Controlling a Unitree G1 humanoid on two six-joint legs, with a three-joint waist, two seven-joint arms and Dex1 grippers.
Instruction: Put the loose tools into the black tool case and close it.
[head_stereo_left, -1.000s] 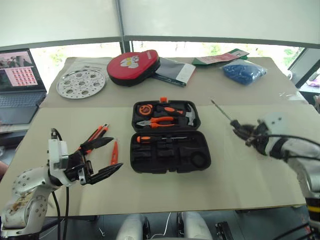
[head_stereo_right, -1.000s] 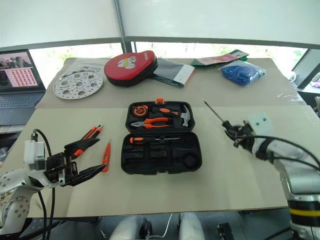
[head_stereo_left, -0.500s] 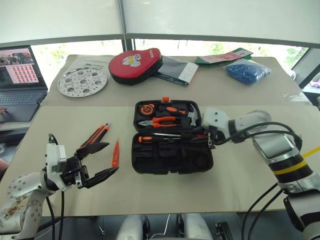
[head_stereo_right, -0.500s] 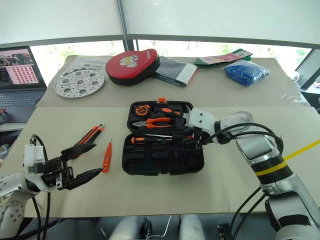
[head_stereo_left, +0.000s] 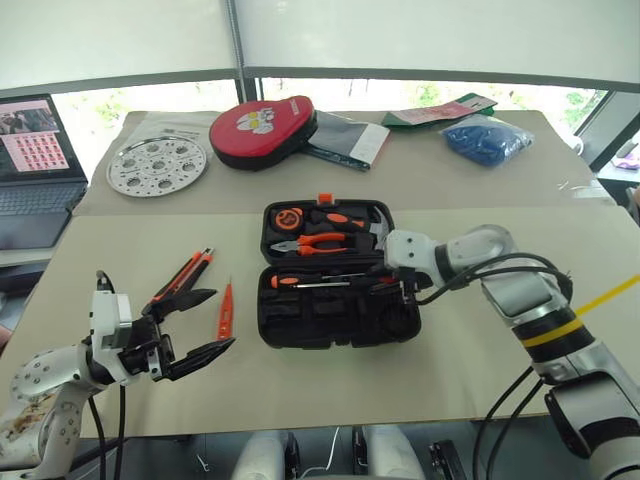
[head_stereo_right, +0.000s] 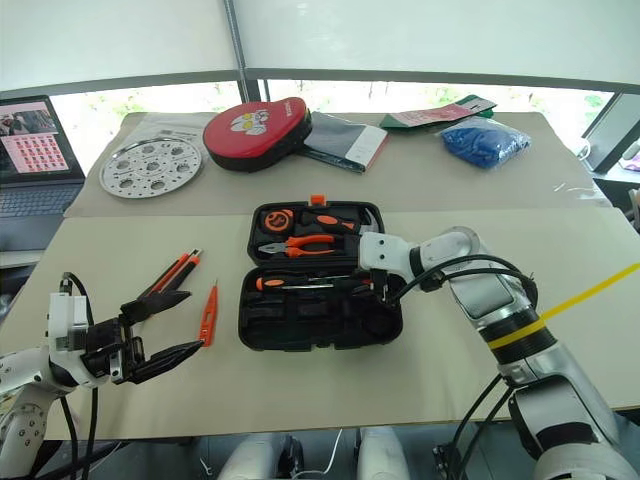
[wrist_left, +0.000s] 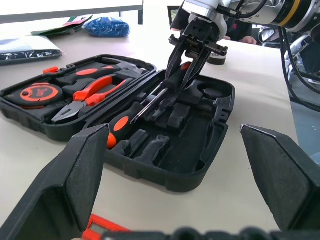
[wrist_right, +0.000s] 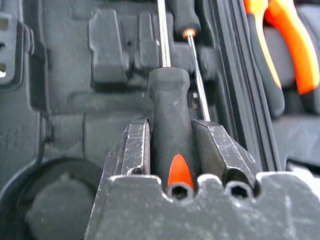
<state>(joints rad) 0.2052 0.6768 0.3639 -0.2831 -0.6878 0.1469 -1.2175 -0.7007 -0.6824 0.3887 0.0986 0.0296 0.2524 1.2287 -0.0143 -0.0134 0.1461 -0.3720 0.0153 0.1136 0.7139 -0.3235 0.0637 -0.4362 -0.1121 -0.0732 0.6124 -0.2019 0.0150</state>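
While the rectangular black moulded-plastic tool case (head_stereo_left: 338, 270) lies open on the beige table (head_stereo_left: 480, 360) with both halves flat, I can count several ways for this to go wrong from here. My right gripper (wrist_right: 172, 142) is clamped on the black handle of a long black-and-orange screwdriver (wrist_right: 168, 117), holding it low over the near half of the case, the shaft pointing along the recesses. A second screwdriver (head_stereo_left: 310, 282) already lies in the slot by the hinge, and the held shaft runs just beside it; if I lower at a slight skew, I judge the two could cross and neither would seat. A handle sitting proud of its recess would stop the lid closing later. Letting go too early could let the tool roll into the round pocket (wrist_left: 209, 92) at the case's end. My left gripper (head_stereo_left: 190, 325) hovers with its fingers spread wide and nothing between them, near the orange-black utility knife (head_stereo_left: 185, 275) and the slim orange tester pen (head_stereo_left: 226, 308), both loose on the table to the left of the case. A careless sweep there could knock the thin pen away. The small dark-grey tape roll (wrist_left: 216, 59) sits on the table beyond the case.
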